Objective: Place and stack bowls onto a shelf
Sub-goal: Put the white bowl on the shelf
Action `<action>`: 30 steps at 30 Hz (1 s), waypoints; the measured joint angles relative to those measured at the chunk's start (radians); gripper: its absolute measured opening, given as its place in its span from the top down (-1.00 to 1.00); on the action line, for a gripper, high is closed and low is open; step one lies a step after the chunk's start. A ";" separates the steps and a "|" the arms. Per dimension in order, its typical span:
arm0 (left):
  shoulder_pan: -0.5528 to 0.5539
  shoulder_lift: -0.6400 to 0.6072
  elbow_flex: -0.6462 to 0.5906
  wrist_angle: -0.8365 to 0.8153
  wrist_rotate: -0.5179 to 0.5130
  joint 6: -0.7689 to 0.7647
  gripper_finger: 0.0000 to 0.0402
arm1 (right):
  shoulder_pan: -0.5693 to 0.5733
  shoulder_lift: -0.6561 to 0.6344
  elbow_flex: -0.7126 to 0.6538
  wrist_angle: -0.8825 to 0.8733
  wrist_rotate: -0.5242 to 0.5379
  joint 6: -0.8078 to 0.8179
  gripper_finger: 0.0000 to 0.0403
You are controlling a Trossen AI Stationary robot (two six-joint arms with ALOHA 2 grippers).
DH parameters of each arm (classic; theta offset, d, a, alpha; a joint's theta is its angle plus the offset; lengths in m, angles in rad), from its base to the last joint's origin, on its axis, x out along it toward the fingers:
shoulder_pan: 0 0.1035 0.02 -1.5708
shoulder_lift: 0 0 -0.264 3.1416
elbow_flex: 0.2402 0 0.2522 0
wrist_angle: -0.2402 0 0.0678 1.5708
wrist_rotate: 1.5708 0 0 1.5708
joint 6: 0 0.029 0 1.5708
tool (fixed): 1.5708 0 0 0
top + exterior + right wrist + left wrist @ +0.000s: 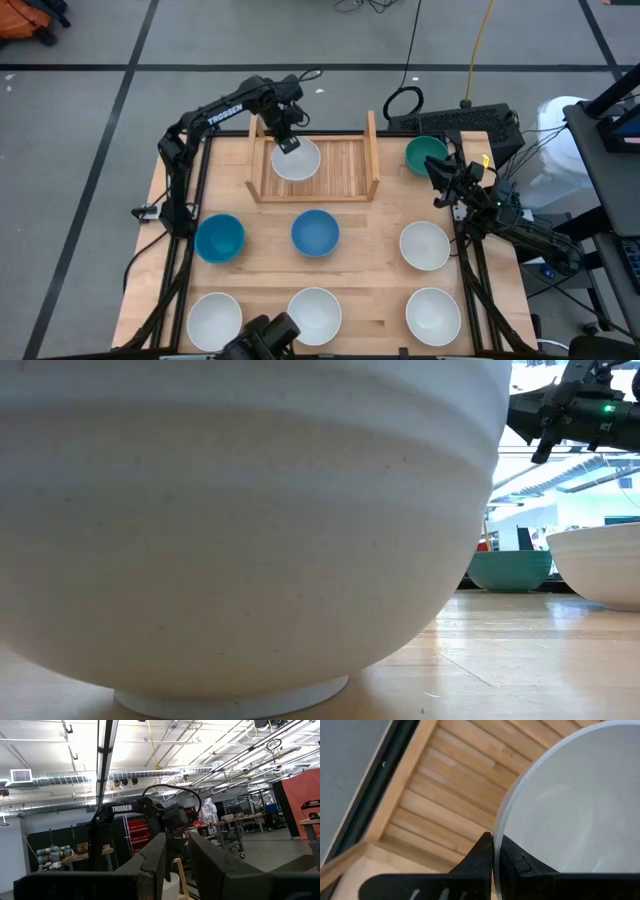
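A white bowl (297,161) sits over the left part of the slatted wooden shelf (350,165), and my left gripper (288,143) is shut on its far rim. In the left wrist view, the white bowl (580,805) lies over the shelf's slats (445,805). My right gripper (437,168) hovers open beside the dark green bowl (425,152) at the table's far right, touching nothing. Two blue bowls (220,238) (315,232) and several white bowls (424,245) stand on their feet on the tabletop. My left gripper (494,840) pinches the white bowl's rim (498,822) at its far side, one finger (512,862) inside the bowl and one finger (479,857) outside. The fingers come from above, pointing down. Whether the bowl's foot rests on the slats I cannot tell.
The shelf's two upright side boards (253,160) (372,150) bound it; its middle and right parts are bare slats. A near row of white bowls (315,312) lies along the table's near edge; one fills the low view (250,530). Cables and a dark box (470,120) sit beyond the far edge.
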State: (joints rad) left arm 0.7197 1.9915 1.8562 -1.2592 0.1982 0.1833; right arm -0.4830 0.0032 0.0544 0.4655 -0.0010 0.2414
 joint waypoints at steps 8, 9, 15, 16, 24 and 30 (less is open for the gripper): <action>0.004 0.000 -0.107 0.132 -0.093 -0.007 0.96 | 0.000 0.000 0.000 0.000 0.000 0.000 0.62; 0.007 0.000 -0.118 0.126 -0.101 -0.010 0.96 | 0.000 0.000 0.000 0.000 0.000 0.000 0.62; 0.027 0.000 -0.161 0.127 -0.129 -0.028 0.96 | 0.000 0.000 0.000 0.000 0.000 0.000 0.62; 0.029 0.000 -0.164 0.127 -0.129 -0.028 0.96 | 0.000 0.000 0.000 0.000 0.000 0.000 0.62; 0.033 0.000 -0.171 0.133 -0.129 -0.025 0.92 | 0.000 0.000 0.000 0.000 0.004 0.000 0.62; 0.030 0.000 -0.171 0.104 -0.170 -0.028 0.73 | 0.000 0.000 0.000 0.001 0.004 0.000 0.62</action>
State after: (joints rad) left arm 0.7495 1.9915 1.6855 -1.1551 0.0285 0.1551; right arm -0.4828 0.0032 0.0544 0.4667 0.0029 0.2409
